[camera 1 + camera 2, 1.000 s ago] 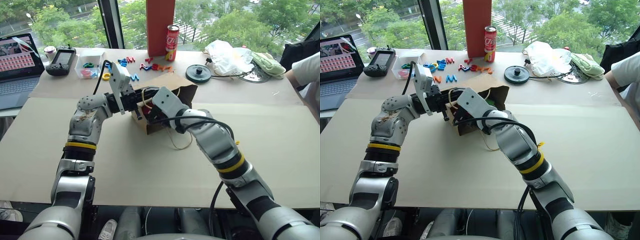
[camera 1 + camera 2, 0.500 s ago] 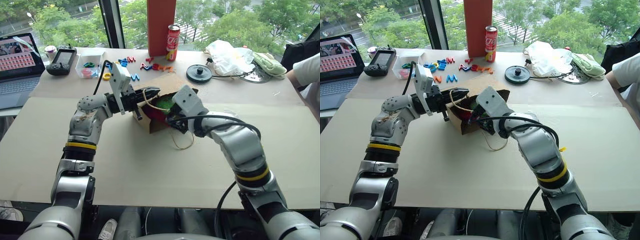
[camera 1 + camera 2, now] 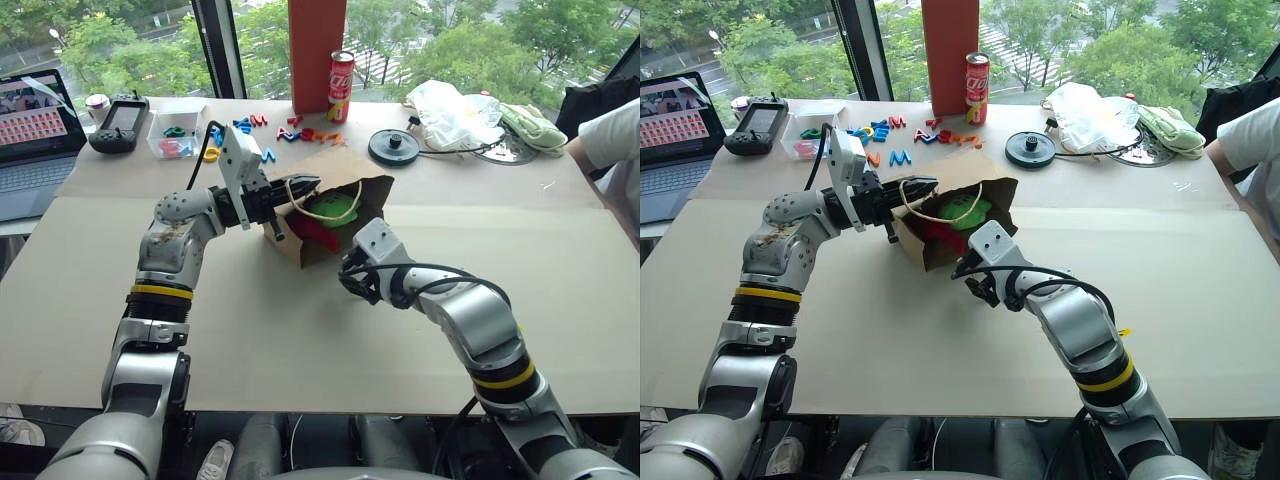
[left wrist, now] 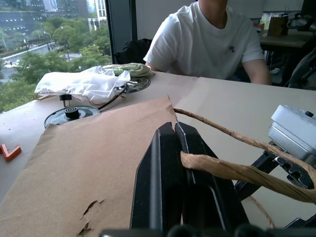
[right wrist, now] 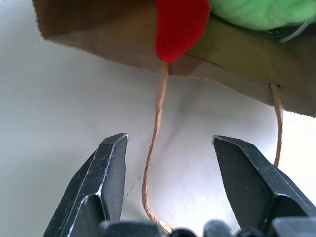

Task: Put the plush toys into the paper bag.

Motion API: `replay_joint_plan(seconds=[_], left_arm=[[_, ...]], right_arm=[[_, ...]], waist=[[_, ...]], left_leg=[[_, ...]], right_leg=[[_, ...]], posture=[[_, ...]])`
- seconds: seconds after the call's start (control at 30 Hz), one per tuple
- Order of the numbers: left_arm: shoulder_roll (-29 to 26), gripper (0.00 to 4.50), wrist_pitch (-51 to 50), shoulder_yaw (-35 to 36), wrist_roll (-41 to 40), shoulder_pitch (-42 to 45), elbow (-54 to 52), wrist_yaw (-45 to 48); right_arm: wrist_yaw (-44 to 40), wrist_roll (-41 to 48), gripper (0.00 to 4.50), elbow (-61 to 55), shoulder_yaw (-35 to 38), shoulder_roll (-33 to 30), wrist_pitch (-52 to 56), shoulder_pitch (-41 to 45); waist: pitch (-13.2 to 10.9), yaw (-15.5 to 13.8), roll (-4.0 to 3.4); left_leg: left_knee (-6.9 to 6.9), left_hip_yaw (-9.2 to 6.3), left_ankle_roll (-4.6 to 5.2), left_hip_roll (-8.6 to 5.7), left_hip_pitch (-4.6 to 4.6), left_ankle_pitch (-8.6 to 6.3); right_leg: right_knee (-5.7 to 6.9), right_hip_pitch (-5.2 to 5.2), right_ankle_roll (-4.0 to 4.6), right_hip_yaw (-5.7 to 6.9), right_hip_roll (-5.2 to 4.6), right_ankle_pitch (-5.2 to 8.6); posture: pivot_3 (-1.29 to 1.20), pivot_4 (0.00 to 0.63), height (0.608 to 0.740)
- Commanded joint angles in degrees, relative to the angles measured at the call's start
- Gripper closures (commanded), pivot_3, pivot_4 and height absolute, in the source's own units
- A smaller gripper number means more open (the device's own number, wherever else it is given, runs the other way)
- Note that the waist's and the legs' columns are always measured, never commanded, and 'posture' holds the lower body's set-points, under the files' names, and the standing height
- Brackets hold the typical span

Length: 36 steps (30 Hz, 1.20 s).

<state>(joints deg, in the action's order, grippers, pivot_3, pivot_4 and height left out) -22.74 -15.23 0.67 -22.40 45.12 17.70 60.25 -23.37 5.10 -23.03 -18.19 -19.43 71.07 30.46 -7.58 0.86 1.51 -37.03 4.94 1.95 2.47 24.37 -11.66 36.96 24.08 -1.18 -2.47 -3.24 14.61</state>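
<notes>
Brown paper of the bag (image 3: 345,190) is seen lying tipped on the table (image 3: 300,340), its mouth turned toward the robot and kept open from the left. Both toys are now exposed inside it: the green toy (image 3: 333,208) deeper in, the red toy (image 3: 312,232) at the lip, its tip hanging just over the edge in the right wrist view.

A second earlier that mouth was covered by the right arm, which reached into it. The right gripper (image 3: 350,283) has since been drawn back and down to just in front of the bag, fingers spread and empty, one loose twine handle (image 5: 154,148) trailing between them.

The left gripper (image 3: 290,190) has not shifted; its fingers are pressed together on the upper handle (image 4: 237,170).

Both toys are judged to be delivered, so little should remain beyond standing the bag upright with both arms and then letting go of the handle.
</notes>
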Motion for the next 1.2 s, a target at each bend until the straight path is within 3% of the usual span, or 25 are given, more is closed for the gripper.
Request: replay_joint_plan(seconds=[0.03,0.33,0.63,0.9,1.03,1.2], left_arm=[[-0.2,4.5,0.4,0.4,-0.4,1.1,-1.6,0.1],[-0.3,4.5,0.5,0.5,-0.3,1.6,-1.1,0.1],[0.0,4.5,0.4,0.8,-0.6,1.7,-1.0,-0.2],[3.9,4.5,-6.1,7.2,-7.5,2.9,-1.6,-7.6],[8.2,4.5,-11.7,11.8,-13.2,1.6,-4.7,-15.6],[9.7,4.5,-13.6,9.0,-12.4,-5.2,-10.5,-17.2]], right_arm=[[1.2,0.2,1.65,3.8,-0.8,2.9,-4.8,-0.4],[1.9,0.5,4.44,5.9,-0.8,4.9,-7.6,-1.5],[2.3,0.9,4.44,2.3,3.0,3.2,-8.7,-1.3],[2.3,1.8,4.44,-7.8,10.1,2.4,-19.6,5.4],[1.7,1.0,4.44,-10.9,8.0,1.2,-19.1,7.2],[2.0,-1.6,4.44,-8.9,3.0,-1.8,-17.0,5.9]], waist=[[0.0,0.0,0.0],[0.0,0.0,0.0],[0.0,0.0,0.0],[0.0,0.0,0.0],[0.0,0.1,0.0],[0.0,0.0,0.01]], left_leg=[[0.01,0.0,0.0,0.0,0.0,0.0],[0.0,0.0,0.0,0.01,-0.01,0.0],[0.0,-0.01,0.0,0.01,0.0,0.0],[0.01,-0.03,0.0,0.02,0.01,0.0],[0.04,-0.07,0.0,0.06,0.02,0.0],[0.05,-0.04,0.0,0.03,-0.01,0.0]], right_leg=[[0.0,0.0,0.0,0.0,0.0,0.0],[0.01,-0.03,0.0,0.01,0.0,0.0],[0.01,-0.02,0.0,0.01,0.0,0.0],[0.0,0.01,-0.01,0.01,0.0,0.0],[0.08,0.01,0.0,0.02,0.04,0.0],[0.12,-0.06,-0.01,0.0,-0.09,0.0]], posture=[[0.0,0.15,0.739],[0.0,0.15,0.739],[0.0,0.15,0.739],[0.0,0.15,0.739],[0.0,0.15,0.739],[0.0,0.15,0.739]])
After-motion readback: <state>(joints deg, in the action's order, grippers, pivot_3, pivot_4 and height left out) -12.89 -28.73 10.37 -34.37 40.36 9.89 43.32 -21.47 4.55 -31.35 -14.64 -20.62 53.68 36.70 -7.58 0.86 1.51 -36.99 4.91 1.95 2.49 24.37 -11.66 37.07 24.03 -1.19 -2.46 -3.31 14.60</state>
